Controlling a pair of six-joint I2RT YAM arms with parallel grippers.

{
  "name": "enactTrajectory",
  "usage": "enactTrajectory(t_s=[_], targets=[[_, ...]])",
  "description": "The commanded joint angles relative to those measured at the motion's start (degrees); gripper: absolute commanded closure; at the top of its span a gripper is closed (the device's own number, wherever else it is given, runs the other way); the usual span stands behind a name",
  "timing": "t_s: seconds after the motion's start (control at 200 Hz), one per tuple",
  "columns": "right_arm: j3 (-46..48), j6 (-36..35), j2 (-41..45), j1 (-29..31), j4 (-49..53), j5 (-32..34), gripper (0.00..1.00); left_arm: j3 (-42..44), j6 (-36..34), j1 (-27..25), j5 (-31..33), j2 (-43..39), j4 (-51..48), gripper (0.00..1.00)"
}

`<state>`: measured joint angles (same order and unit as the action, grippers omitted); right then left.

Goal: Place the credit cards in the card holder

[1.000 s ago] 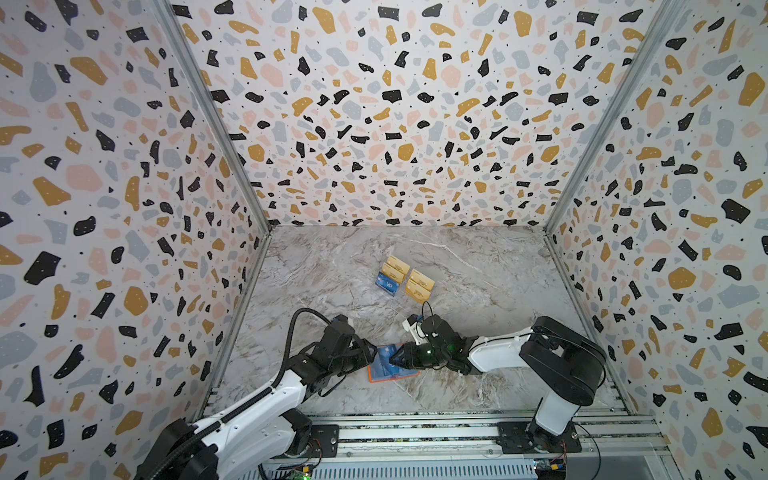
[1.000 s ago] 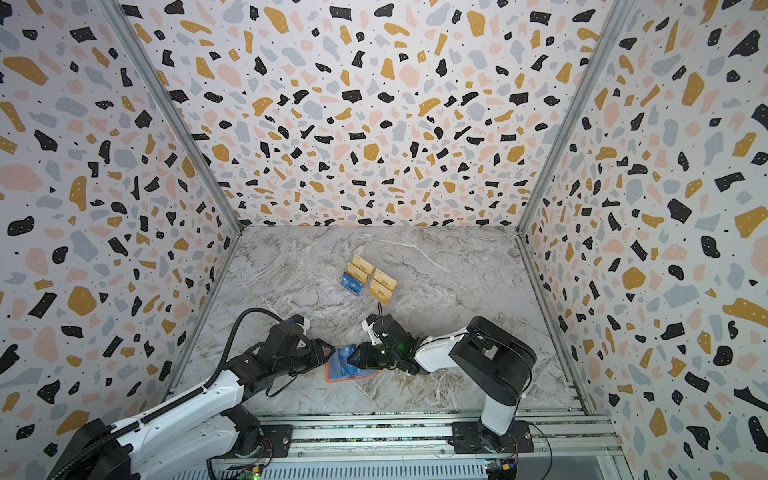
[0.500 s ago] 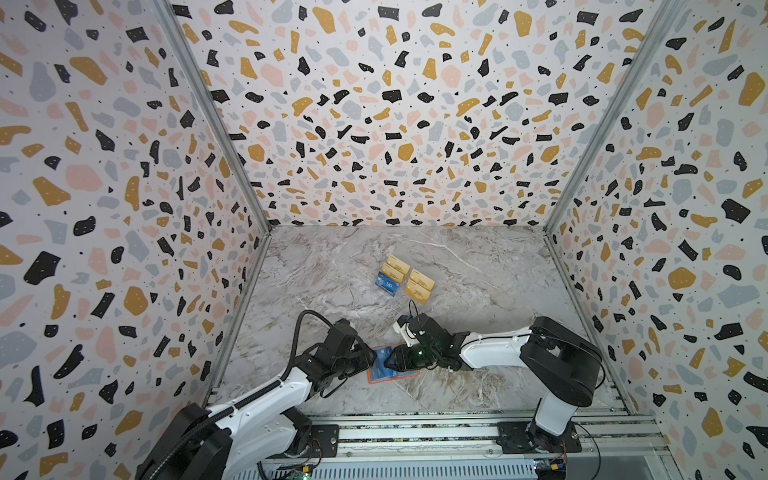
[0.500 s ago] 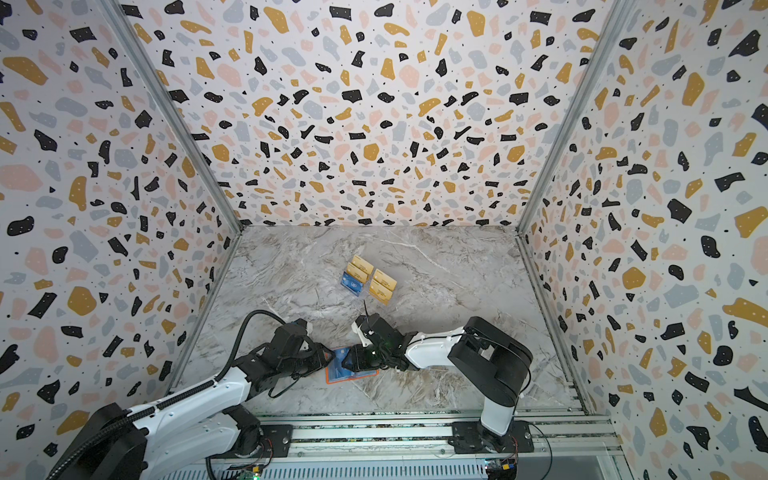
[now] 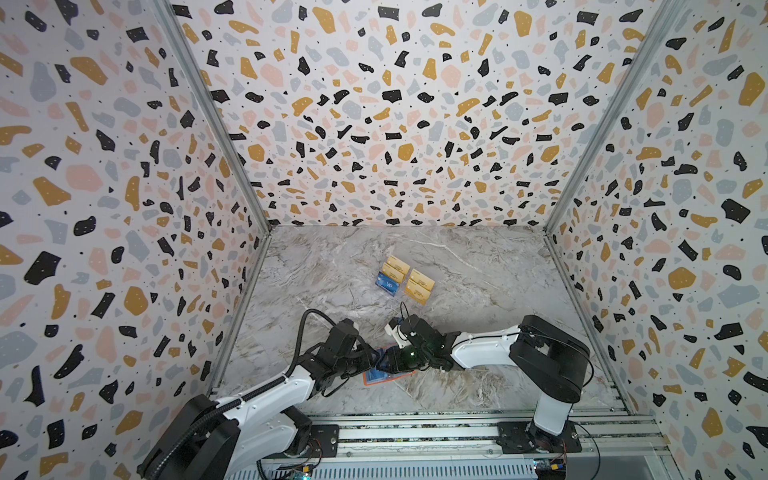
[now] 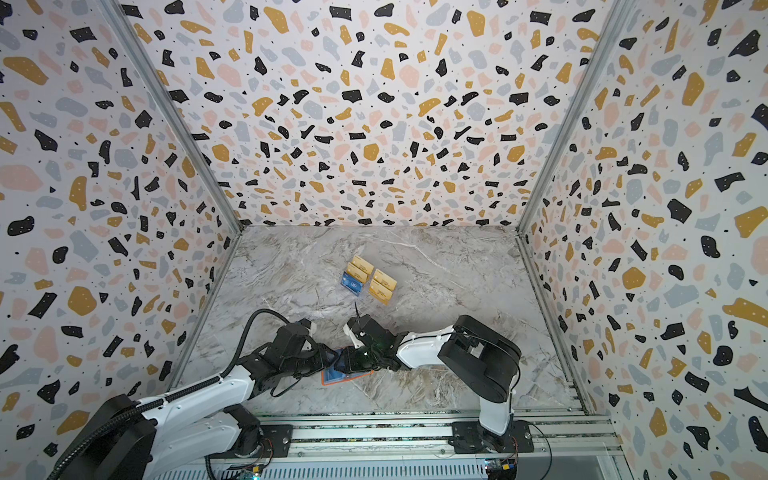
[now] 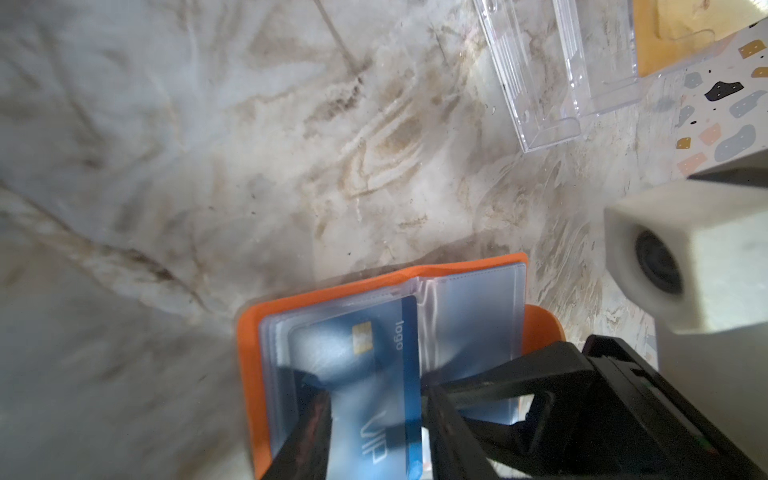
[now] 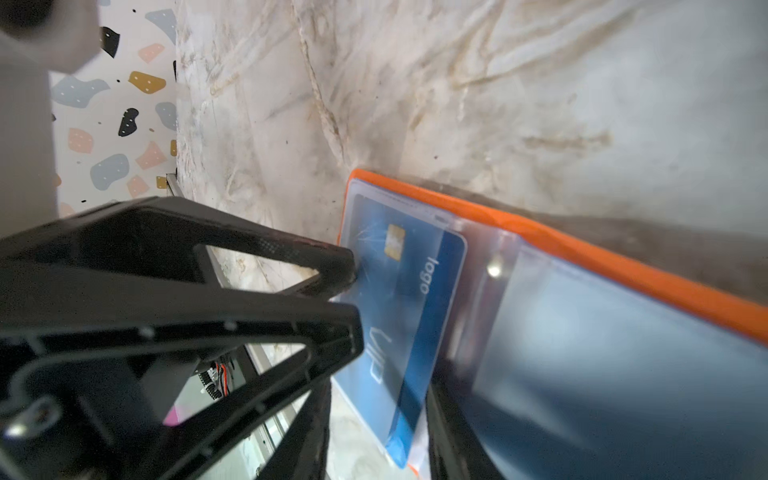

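Right end effector (image 8: 378, 386): jaws part open, astride a blue plastic VIP card (image 7: 357, 353), chip end at the mouth of a clear sleeve (image 7: 276, 332) of the open orange leather-like card holder (image 7: 248, 374) on the marble tabletop (image 7: 208, 166). Left end effector (image 7: 374, 395): straddles same card, grip undeterminable. Hazard: a skewed push could buckle card or drag holder.

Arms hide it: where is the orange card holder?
In both top views the card holder lies open front-centre on the table, under the left claw and right claw.
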<state>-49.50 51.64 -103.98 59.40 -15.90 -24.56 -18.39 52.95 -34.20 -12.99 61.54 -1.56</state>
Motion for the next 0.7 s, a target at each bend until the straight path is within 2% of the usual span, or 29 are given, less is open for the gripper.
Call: enactTrajectory(t_s=[0.0, 0.075, 0.24, 0.41, 0.696], targets=[[-0.9, 0.6, 0.0, 0.5, 1.0, 1.2, 0.61, -1.2, -1.9, 0.2, 4.8, -1.9, -5.9, 0.61], [-0.2, 0.6, 0.3, 0.5, 1.0, 1.7, 0.62, -1.8, -3.4, 0.3, 9.0, -5.0, -9.1, 0.59], [0.0, 0.5, 0.7, 0.5, 1.0, 2.1, 0.62, -1.4, -3.5, 0.6, 10.1, -6.3, -11.1, 0.52], [-0.4, 0.3, 0.7, 0.6, 1.0, 1.9, 0.62, -0.2, -3.8, 0.7, 5.4, -2.5, -6.8, 0.5], [-0.5, 0.5, 0.6, 1.2, 0.5, 1.9, 0.62, -0.9, -4.8, 0.6, 0.0, 1.8, -1.2, 0.56]])
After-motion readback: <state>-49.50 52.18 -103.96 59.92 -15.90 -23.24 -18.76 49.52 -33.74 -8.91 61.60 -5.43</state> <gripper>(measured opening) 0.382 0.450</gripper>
